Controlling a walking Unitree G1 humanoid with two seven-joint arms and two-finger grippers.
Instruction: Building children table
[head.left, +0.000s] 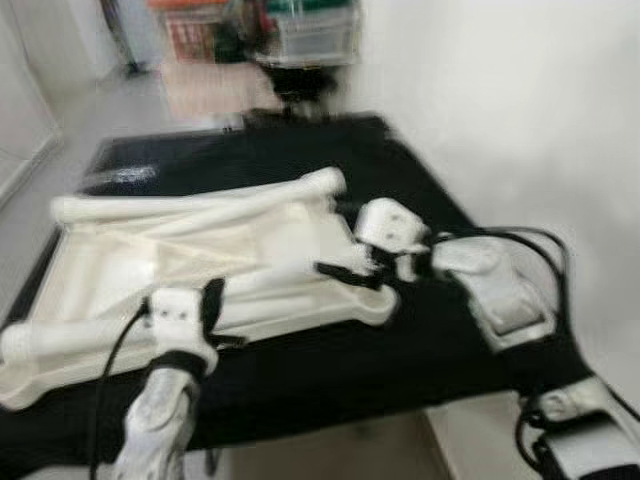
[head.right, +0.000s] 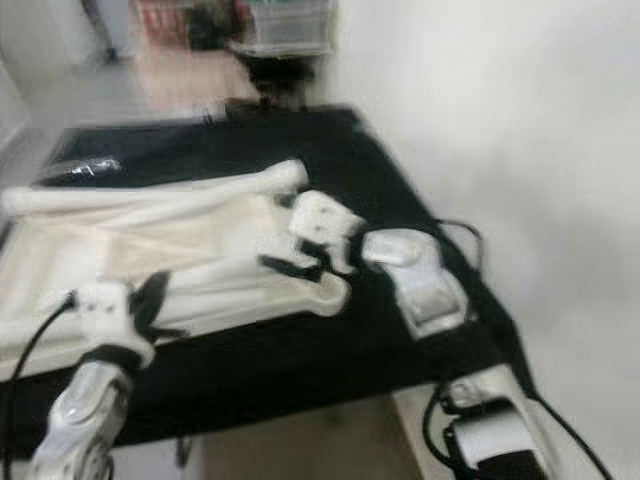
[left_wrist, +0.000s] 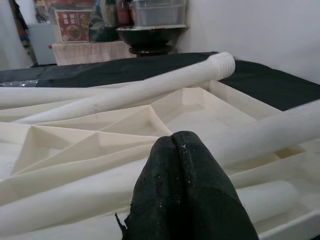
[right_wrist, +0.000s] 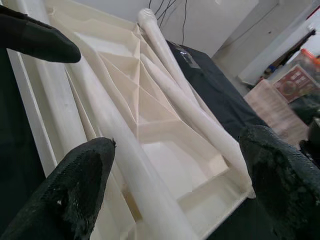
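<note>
While the cream plastic table top (head.left: 200, 260) lies upside down on the black tabletop (head.left: 400, 160), its ribbed underside faces up and several loose cream legs (head.left: 215, 205) rest across it, their long axes running roughly from my left to my right; one leg with a threaded end reaches toward the far right corner of the panel. My right end effector (head.left: 350, 272) is at the panel's right end, its black fingers (right_wrist: 75, 185) spread wide apart with nothing held, and a leg (right_wrist: 125, 165) lying along the near edge runs straight between them, so I judge this arm to be the one placed to take it. My left end effector (head.left: 212, 312) hovers over the near edge on my left side, its two fingers (left_wrist: 185, 195) pressed together and empty, pointing across the panel toward the far legs. The legs lie close beside one another and against the raised ribs, which I judge could crowd a finger sliding down beside one. Beyond the far end of the tabletop stand a dark bowl (left_wrist: 150, 36), a clear plastic box (left_wrist: 159, 12) and a red printed carton (left_wrist: 74, 25), and a white wall (head.left: 520, 110) runs along my right.
</note>
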